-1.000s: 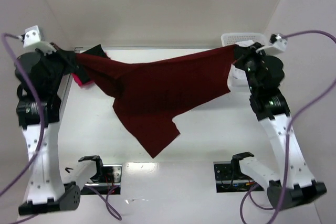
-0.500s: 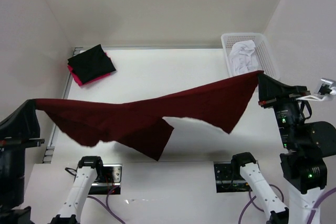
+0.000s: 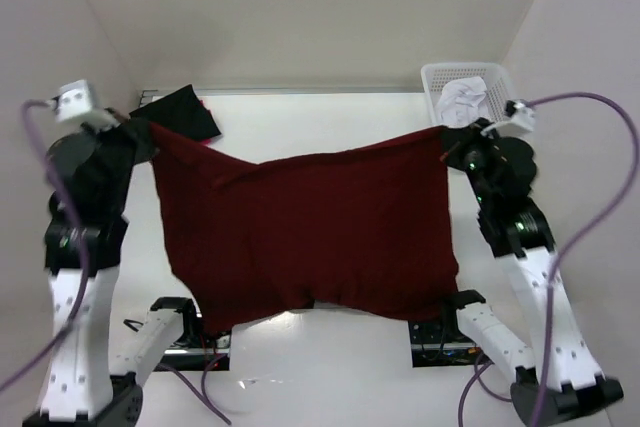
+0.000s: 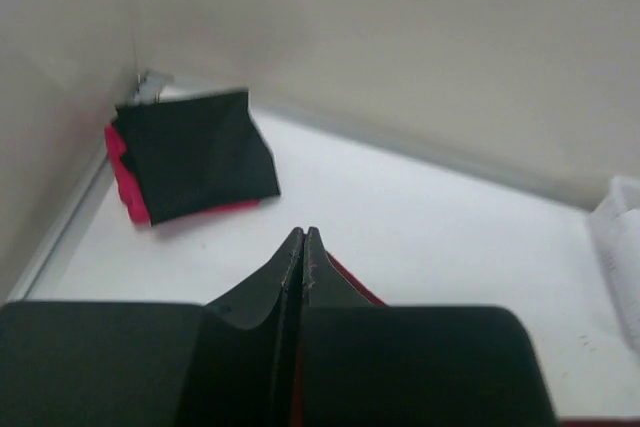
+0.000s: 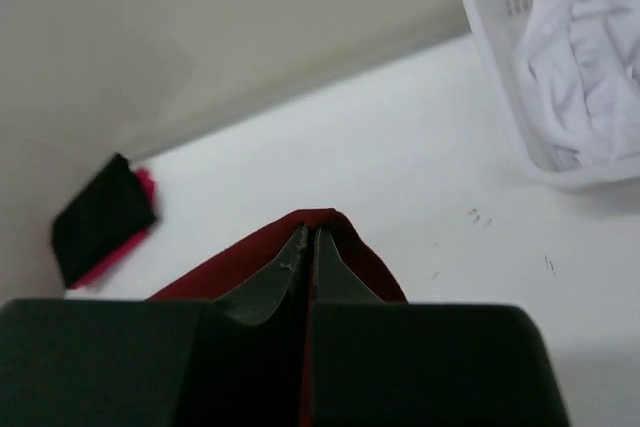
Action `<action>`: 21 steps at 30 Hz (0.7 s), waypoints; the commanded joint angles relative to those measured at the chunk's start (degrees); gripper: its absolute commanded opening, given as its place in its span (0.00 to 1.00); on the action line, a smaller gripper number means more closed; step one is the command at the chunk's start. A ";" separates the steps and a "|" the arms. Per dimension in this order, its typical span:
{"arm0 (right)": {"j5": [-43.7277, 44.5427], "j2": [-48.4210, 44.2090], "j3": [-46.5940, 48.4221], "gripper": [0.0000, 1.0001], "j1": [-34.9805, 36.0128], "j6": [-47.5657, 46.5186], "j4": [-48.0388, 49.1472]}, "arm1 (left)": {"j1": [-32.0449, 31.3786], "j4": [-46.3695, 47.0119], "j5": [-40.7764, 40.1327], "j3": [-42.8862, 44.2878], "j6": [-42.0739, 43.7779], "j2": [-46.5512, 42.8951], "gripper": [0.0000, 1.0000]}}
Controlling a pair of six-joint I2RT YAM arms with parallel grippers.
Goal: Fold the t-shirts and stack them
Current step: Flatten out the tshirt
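The large dark maroon t-shirt (image 3: 310, 232) hangs spread wide in the air between both arms, its lower edge near the arm bases. My left gripper (image 3: 150, 129) is shut on its upper left corner, and a sliver of maroon cloth (image 4: 352, 287) shows beside the closed jaws of the left gripper (image 4: 303, 235). My right gripper (image 3: 445, 133) is shut on the upper right corner, with maroon cloth (image 5: 355, 252) wrapped around the right gripper's (image 5: 307, 232) closed jaws. The folded black t-shirt (image 3: 190, 110) lies on the folded pink one (image 4: 122, 172) at the back left; the black one (image 4: 195, 152) also shows in the left wrist view.
A white basket (image 3: 505, 82) holding white cloth (image 3: 462, 99) stands at the back right, and also shows in the right wrist view (image 5: 500, 57). White walls enclose the table (image 3: 330, 122) on three sides. Purple cables loop beside both arms.
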 commanded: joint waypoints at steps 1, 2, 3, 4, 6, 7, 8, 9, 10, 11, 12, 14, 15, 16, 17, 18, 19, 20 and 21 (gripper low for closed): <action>3.08 7.25 -3.82 0.00 -0.42 0.81 12.15 | -0.10 13.14 -1.45 -4.01 1.18 5.13 0.00; 3.54 8.86 -3.82 0.00 -0.42 0.83 14.88 | -0.10 14.48 -1.91 -4.71 1.67 6.84 0.00; 3.54 12.54 -3.82 0.00 -0.42 1.20 16.83 | -0.10 16.11 -1.91 -4.71 2.11 11.03 0.00; 3.54 14.98 -3.82 0.00 -0.42 1.33 18.28 | -0.10 16.67 -1.91 -4.27 2.26 13.86 0.00; 3.54 18.66 -2.05 0.00 -0.42 1.34 20.50 | 4.33 17.04 5.31 -2.40 0.76 18.26 0.00; 3.54 21.67 -0.49 0.00 -0.42 1.04 21.68 | 5.38 17.69 6.96 -0.92 -0.10 21.24 0.00; 3.87 24.31 1.04 0.00 -0.42 0.81 22.26 | 5.70 18.38 7.40 0.74 -0.37 23.81 0.00; 4.16 25.92 2.10 0.00 -0.42 0.37 22.93 | 5.70 18.70 7.40 2.26 0.20 26.25 0.00; 4.16 27.74 3.75 0.00 -0.53 -0.19 23.58 | 5.70 18.56 7.40 4.32 0.87 28.81 0.00; 4.16 29.84 6.04 0.00 -0.77 -0.47 23.58 | 5.70 18.24 7.40 6.93 1.11 30.84 0.00; 4.16 31.46 8.11 0.00 -0.94 -0.76 23.59 | 5.61 17.93 7.40 9.58 1.38 32.61 0.00; 4.16 31.95 10.91 0.00 -0.95 -1.21 23.59 | 5.09 17.22 7.40 14.31 1.91 34.46 0.00; 3.82 31.95 12.09 0.00 -0.95 -1.55 23.59 | 4.75 16.53 7.11 15.47 2.25 34.74 0.00; 3.46 31.95 13.29 0.00 -0.95 -1.91 23.31 | 4.39 15.83 6.79 16.50 2.61 34.74 0.00; 3.46 31.95 15.14 0.00 -0.95 -1.92 22.11 | 4.16 15.20 6.79 17.45 2.84 34.48 0.00; 3.20 31.18 17.04 0.00 -0.95 -2.17 20.52 | 3.86 14.35 6.79 18.36 3.14 33.44 0.00; 2.60 29.59 17.86 0.00 -0.95 -2.74 19.27 | 3.61 13.09 7.14 19.48 3.35 32.01 0.00; 2.23 28.11 18.23 0.00 -0.95 -3.05 18.02 | 3.25 11.73 8.04 20.33 3.67 30.74 0.00; 2.22 26.27 18.24 0.00 -0.95 -3.06 17.29 | 3.04 11.04 8.83 20.33 3.67 29.16 0.00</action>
